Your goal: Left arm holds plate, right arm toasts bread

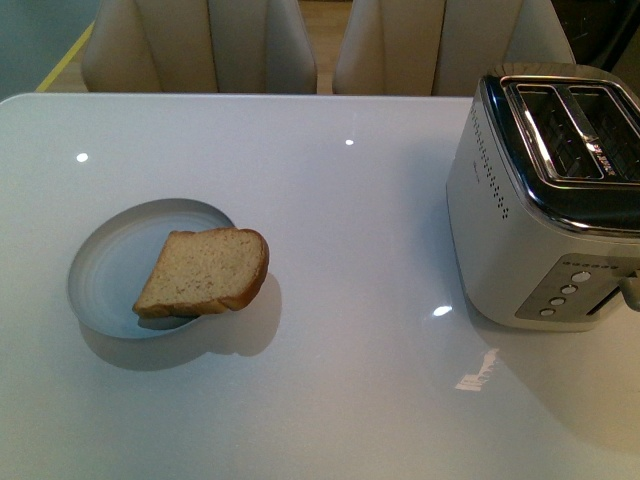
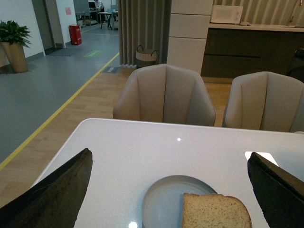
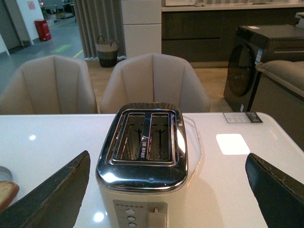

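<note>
You won't find any readable text here. The toaster (image 3: 142,161) has button marks too small to make out, and the print on the card (image 3: 242,117) lying on the desk (image 3: 228,180) is blurred.

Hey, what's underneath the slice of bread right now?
The plate lies under the bread, whose rounded end overhangs the rim above the table. The plate's covered part is hidden.

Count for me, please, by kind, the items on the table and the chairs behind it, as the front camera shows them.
Plate: 1
Bread slice: 1
Toaster: 1
Chairs: 2
Total: 5
</note>
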